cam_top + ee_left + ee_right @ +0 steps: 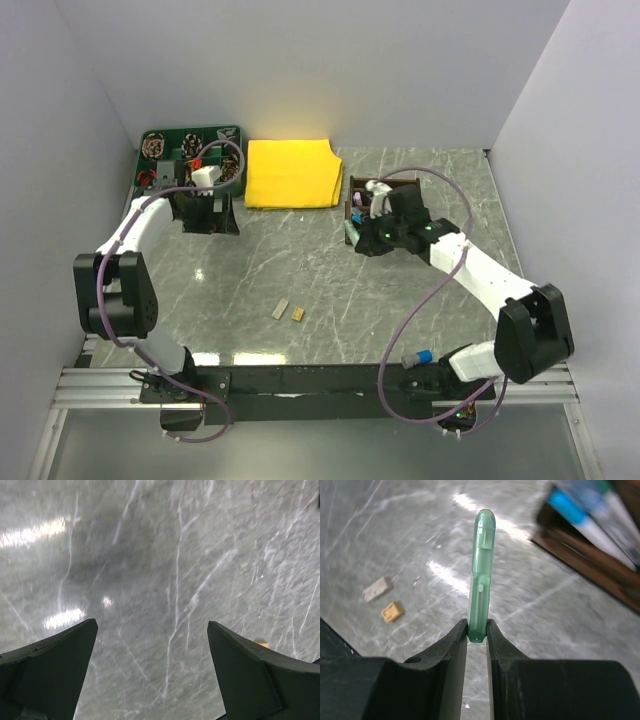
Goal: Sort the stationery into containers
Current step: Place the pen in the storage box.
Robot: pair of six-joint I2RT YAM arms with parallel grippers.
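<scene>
**Right arm.** The right gripper [477, 628] is narrowed onto a translucent green marker pen [482, 570], pinching it by its near end between the two fingers. The pen's long axis continues the line of the fingers. It runs straight out from the gripper, its rounded end pointing away and leaning only slightly to the right in the wrist view. The pen is held above the marble table [330, 270], clear of the surface, just beside the near corner of the dark brown organiser [378, 192] and outside it. Other pens [580, 517], one with a blue cap, lie slanted in the organiser, blurred at the upper right of the wrist view.

**Loose pieces.** A tan block [377, 588] and a yellower block [392, 611] lie flat on the table, near each other but apart. Both are out in the open middle, well apart from the organiser.

**Left arm.** The left gripper [152, 624] has its fingers spread wide over bare marble and holds nothing. In the top view it hangs just in front of a green tray [190, 131]. A yellow cloth [290, 172] lies between the tray and the organiser.
</scene>
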